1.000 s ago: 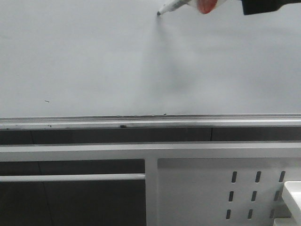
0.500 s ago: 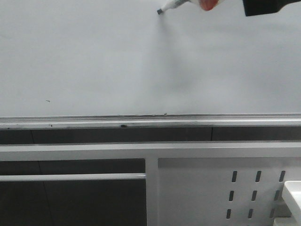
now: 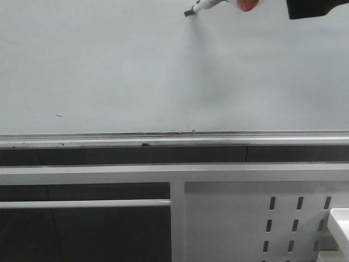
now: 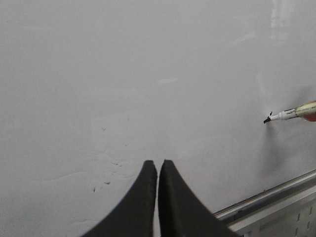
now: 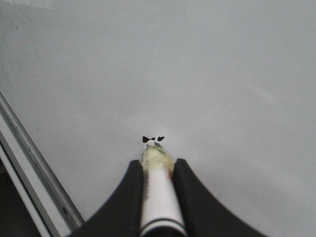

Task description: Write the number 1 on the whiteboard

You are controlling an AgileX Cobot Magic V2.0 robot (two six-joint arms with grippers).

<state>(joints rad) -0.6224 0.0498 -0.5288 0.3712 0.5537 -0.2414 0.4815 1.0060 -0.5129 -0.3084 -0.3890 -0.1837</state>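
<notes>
The whiteboard point(image 3: 109, 65) is a pale glossy panel with a silver rail point(image 3: 163, 140) along its lower edge. A short black stroke shows on it at the marker's tip. My right gripper point(image 5: 157, 165) is shut on a white marker point(image 5: 158, 190); its black tip point(image 5: 153, 139) is at the board surface. In the front view the marker tip point(image 3: 188, 12) is near the top edge, with the gripper's dark body point(image 3: 316, 7) at the top right. The marker also shows in the left wrist view point(image 4: 289, 114). My left gripper point(image 4: 158, 165) is shut and empty, in front of the board.
A tiny dark speck point(image 3: 59, 115) sits low on the board's left. Below the rail stands a white metal frame with a panel of slotted holes point(image 3: 297, 224). A white object's corner point(image 3: 341, 226) is at the lower right.
The marker tip and right gripper have shifted slightly up and to the right on the board. A short black stroke has appeared at the tip. The view itself has shifted a little.
</notes>
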